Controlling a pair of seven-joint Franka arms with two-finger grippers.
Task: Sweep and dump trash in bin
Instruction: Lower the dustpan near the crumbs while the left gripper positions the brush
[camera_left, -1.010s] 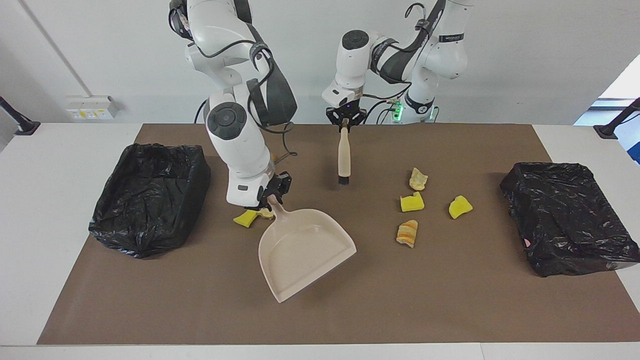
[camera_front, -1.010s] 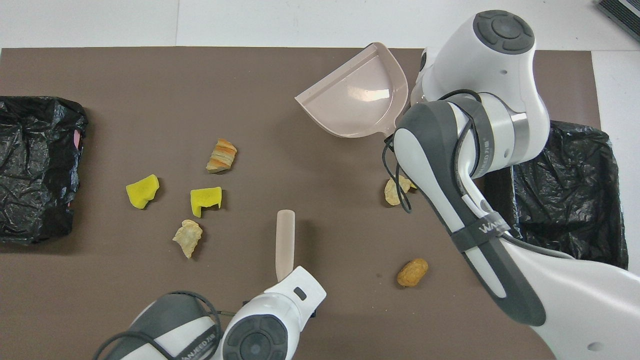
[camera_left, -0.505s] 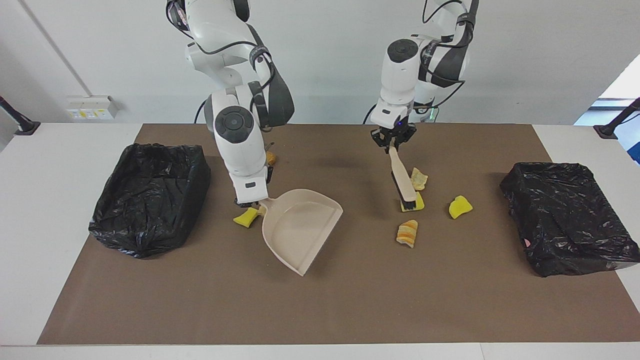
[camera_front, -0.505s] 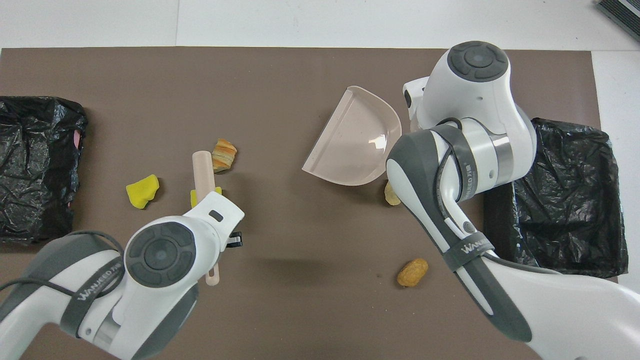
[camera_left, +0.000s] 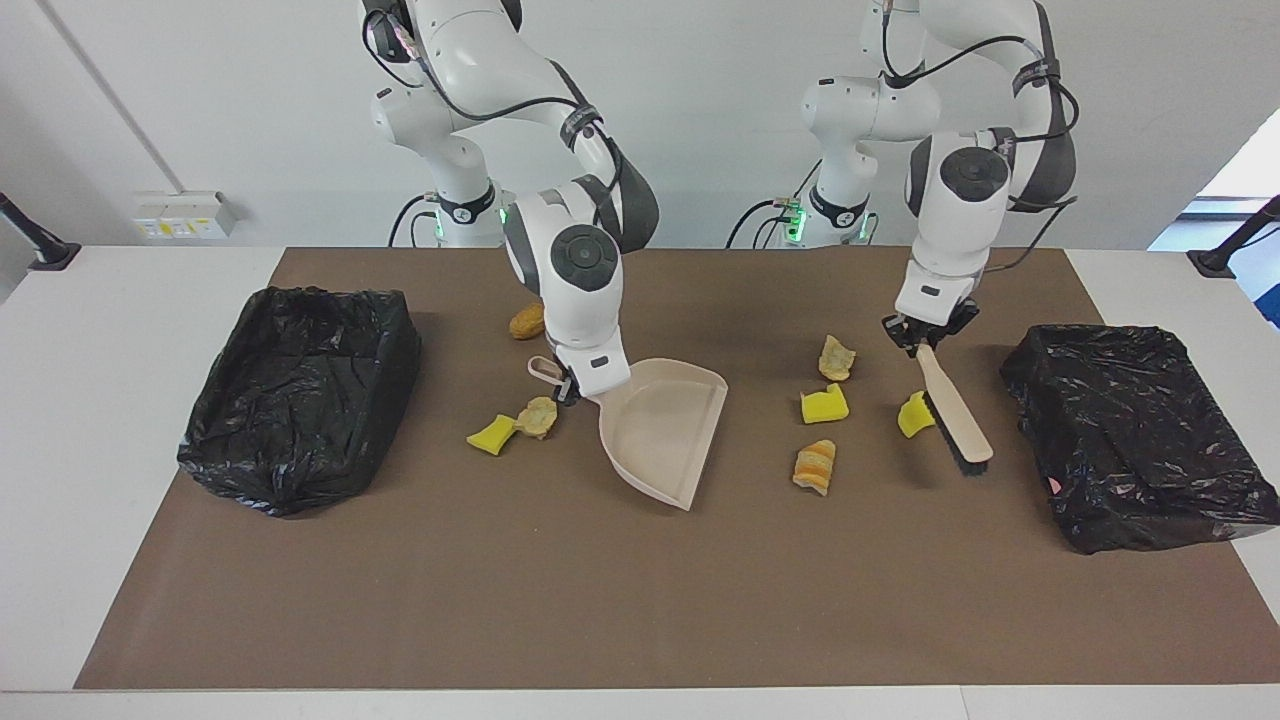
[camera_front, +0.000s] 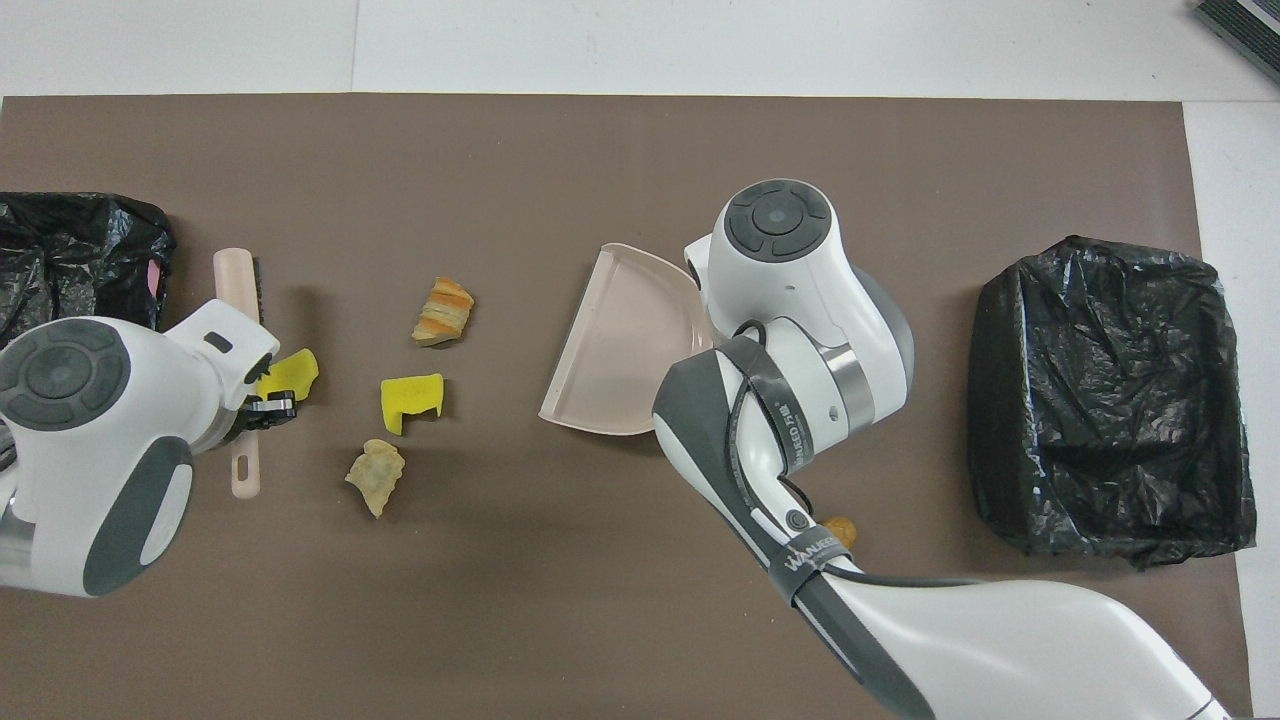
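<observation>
My right gripper (camera_left: 572, 386) is shut on the handle of the beige dustpan (camera_left: 660, 430), held low over the mat's middle (camera_front: 620, 355); its mouth faces the left arm's end. My left gripper (camera_left: 925, 335) is shut on the beige brush (camera_left: 955, 415), which slants down beside a yellow sponge chunk (camera_left: 917, 415). Between brush and dustpan lie another yellow chunk (camera_left: 824, 404), a tan lump (camera_left: 836, 358) and the orange-striped roll (camera_left: 815, 466). Beside the dustpan handle lie a yellow chunk (camera_left: 491, 436), a tan lump (camera_left: 537, 416) and a brown lump (camera_left: 527, 322).
A black-bagged bin (camera_left: 290, 470) stands at the right arm's end of the brown mat (camera_left: 640, 600). Another black-bagged bin (camera_left: 1130, 430) stands at the left arm's end, close to the brush. In the overhead view the right arm hides its gripper and two scraps.
The left arm carried the brush from the middle over the scraps to beside the yellow chunk nearest the left arm's end. The right arm moved the dustpan toward the middle and turned its mouth toward the scraps.
</observation>
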